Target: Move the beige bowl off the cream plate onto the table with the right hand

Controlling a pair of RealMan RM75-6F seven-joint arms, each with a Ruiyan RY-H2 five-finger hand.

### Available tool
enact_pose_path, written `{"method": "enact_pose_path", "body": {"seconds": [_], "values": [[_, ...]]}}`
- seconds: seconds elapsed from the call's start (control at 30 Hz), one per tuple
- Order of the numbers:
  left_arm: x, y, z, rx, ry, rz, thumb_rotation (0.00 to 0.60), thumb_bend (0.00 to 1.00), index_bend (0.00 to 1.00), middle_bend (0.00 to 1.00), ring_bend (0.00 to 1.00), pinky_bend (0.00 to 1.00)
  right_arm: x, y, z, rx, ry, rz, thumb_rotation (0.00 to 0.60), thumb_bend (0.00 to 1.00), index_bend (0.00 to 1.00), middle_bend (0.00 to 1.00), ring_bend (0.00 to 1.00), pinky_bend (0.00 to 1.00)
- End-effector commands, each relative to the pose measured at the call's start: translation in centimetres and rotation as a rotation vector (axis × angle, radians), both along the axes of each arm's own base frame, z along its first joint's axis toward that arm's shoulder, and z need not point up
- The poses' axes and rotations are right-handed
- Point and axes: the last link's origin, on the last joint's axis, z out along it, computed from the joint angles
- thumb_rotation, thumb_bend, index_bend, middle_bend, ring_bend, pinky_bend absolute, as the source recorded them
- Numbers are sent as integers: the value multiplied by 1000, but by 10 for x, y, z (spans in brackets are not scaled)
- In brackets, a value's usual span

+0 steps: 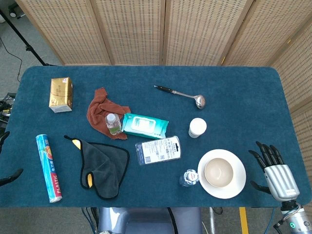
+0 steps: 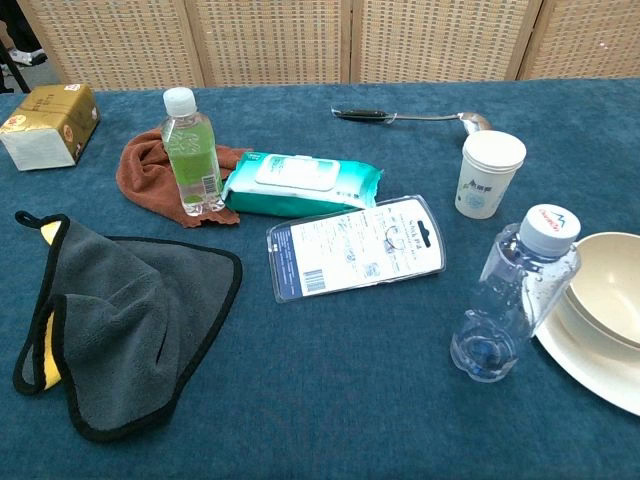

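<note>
The beige bowl sits upright in the middle of the cream plate near the table's front right. In the chest view the bowl and plate are cut off by the right edge. My right hand hovers just right of the plate, palm down, fingers spread, holding nothing and not touching the plate. Of my left hand only two dark fingertips show at the left edge, wide apart over bare cloth. Neither hand appears in the chest view.
A small clear water bottle stands against the plate's left side. A white paper cup is behind the plate and a ladle further back. A flat plastic pack, wipes, a green bottle and cloths lie to the left.
</note>
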Motion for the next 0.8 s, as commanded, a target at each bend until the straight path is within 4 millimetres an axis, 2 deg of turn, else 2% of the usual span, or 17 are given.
{"method": "enact_pose_path", "body": {"seconds": [0.03, 0.27, 0.37, 0.43, 0.5, 0.7, 0.8], "values": [[0, 0, 0, 1, -1, 0, 600, 158, 0, 0, 0, 0, 1, 1, 0, -5, 2, 6, 600, 0, 160, 0, 0, 0], [0, -1, 1, -26, -13, -3, 600, 161, 0, 0, 0, 0, 10, -5, -4, 22, -61, 40, 600, 0, 160, 0, 0, 0], [0, 1, 1, -35, -13, -4, 600, 162, 0, 0, 0, 0, 22, -19, -9, 64, -80, 69, 600, 0, 171, 0, 0, 0], [0, 1, 1, -37, -15, -4, 600, 163, 0, 0, 0, 0, 37, -32, -15, 91, -94, 108, 600, 6, 218, 0, 0, 0], [0, 2, 1, -35, -16, -3, 600, 163, 0, 0, 0, 0, 46, -41, -19, 107, -98, 127, 600, 38, 287, 0, 0, 0], [-1, 1, 3, -31, -24, 1, 600, 163, 0, 0, 0, 0, 76, -69, -44, 192, -90, 142, 600, 188, 386, 0, 0, 0], [-2, 3, 4, -31, -29, 4, 600, 163, 0, 0, 0, 0, 88, -77, -56, 222, -67, 142, 600, 238, 428, 0, 0, 0]]}}
